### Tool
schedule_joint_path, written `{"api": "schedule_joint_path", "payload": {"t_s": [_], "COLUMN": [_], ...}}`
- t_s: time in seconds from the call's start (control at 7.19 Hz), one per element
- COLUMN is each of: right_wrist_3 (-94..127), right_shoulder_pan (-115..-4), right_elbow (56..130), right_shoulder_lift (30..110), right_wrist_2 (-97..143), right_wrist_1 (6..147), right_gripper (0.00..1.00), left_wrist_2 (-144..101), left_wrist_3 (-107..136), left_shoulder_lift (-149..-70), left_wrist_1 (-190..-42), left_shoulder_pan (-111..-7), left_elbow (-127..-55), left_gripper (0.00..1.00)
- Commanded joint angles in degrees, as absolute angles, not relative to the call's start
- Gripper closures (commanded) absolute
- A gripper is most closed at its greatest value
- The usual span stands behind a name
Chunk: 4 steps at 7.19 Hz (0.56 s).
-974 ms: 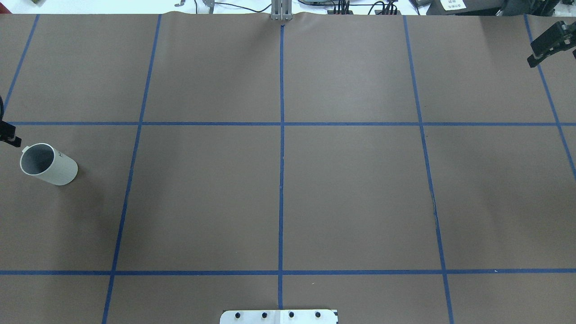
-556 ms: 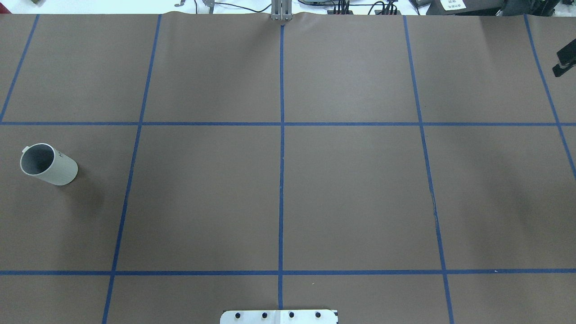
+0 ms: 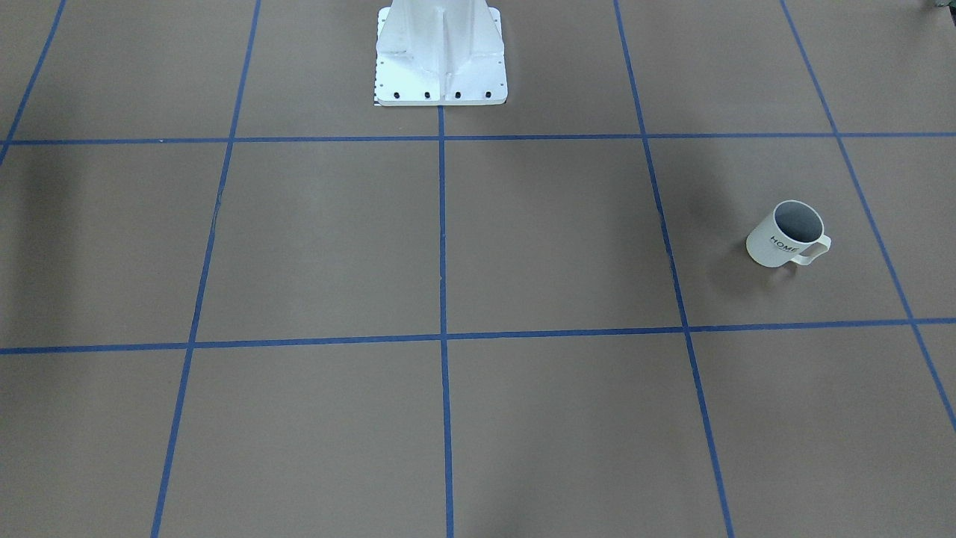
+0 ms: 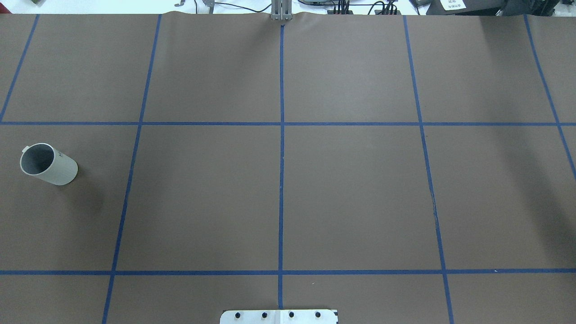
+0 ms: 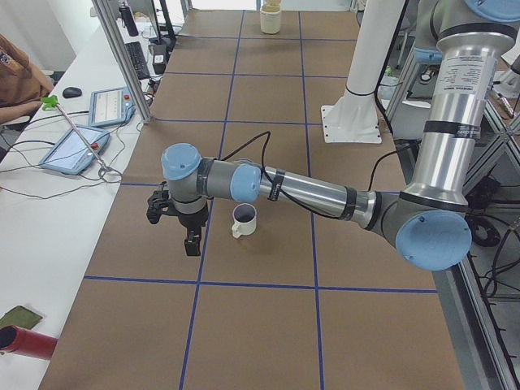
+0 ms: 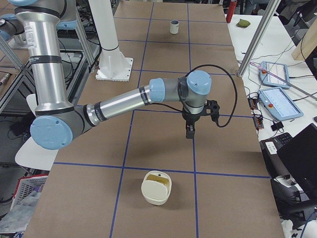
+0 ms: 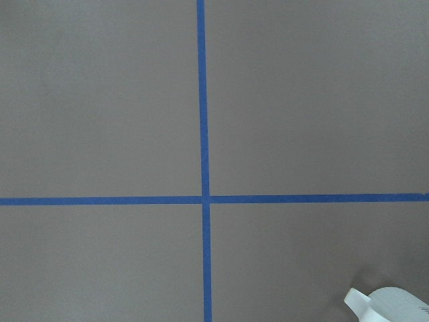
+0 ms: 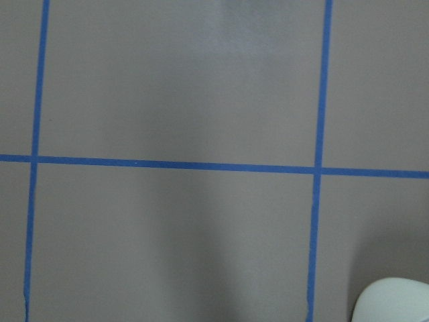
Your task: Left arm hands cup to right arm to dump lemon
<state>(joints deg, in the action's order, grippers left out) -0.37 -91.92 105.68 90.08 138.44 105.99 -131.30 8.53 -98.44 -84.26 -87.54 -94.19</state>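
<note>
The cream-white cup marked "HOME" stands upright at the table's left end, its grey inside showing nothing; it also shows in the front view and the left side view. No lemon is visible. My left gripper hangs above the table beside the cup, apart from it; I cannot tell whether it is open or shut. My right gripper hangs above the table's other end, far from the cup; its state is also unclear. The left wrist view catches the cup's rim.
A cream tub with a yellowish inside sits near the right end of the table; its edge shows in the right wrist view. The white robot base stands at mid table edge. Tablets and cables lie on the side bench.
Both grippers have drawn out of the overhead view, the left past the left edge, the right past the upper right edge. The cup has not moved.
</note>
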Motion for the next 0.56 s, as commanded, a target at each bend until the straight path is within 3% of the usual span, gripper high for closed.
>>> {"api": "schedule_joint_path", "payload": {"t_s": [0.0,0.42], "right_wrist_3": [-0.53,-0.35], "right_shoulder_pan": [-93.25,-92.38], "right_elbow": [105.3,100.57], "right_shoulder_lift": [95.01,94.31], "right_wrist_2": [138.17,137.38], "right_wrist_1": [100.65,96.53], "right_gripper": [0.0,0.0], "left_wrist_2": [-131.48,-130.87], "left_wrist_3": [8.97,6.34], "left_shoulder_lift": [-98.26,-97.65], "left_wrist_1": [-86.04,-86.31], "left_shoulder_pan": [-90.86,-90.97], "left_elbow": [-91.85,-91.5], "left_gripper": [0.0,0.0]}}
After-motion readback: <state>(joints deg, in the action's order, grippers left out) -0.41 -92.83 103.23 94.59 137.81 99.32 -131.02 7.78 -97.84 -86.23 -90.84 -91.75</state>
